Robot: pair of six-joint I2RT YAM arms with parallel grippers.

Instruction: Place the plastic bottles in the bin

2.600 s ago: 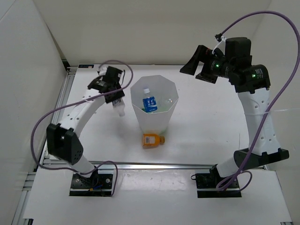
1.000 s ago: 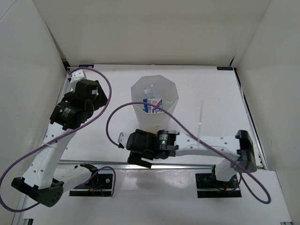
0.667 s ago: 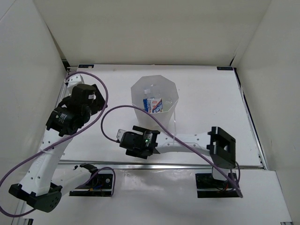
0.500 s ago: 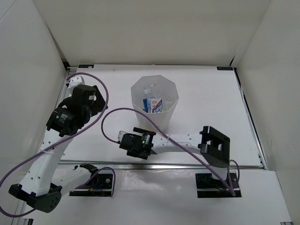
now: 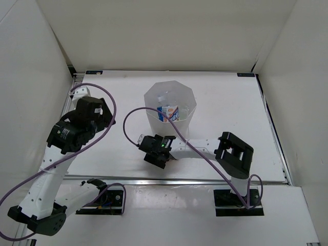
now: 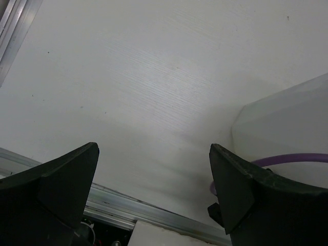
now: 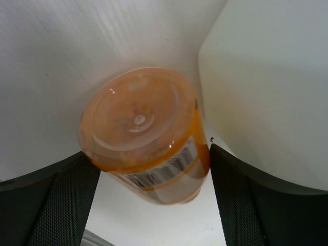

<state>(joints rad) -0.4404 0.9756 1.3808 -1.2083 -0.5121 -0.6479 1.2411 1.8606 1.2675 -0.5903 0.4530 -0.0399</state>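
Right fingers (image 7: 56, 200) came down beside bin (image 7: 266, 77), straddling orange bottle (image 7: 146, 133), grip unclear; left fingers (image 6: 56, 179) spread

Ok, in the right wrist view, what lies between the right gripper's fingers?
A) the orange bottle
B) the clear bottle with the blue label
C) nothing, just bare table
A: the orange bottle lies on its side between the fingers of the right gripper, its base toward the camera, close beside the wall of the bin.
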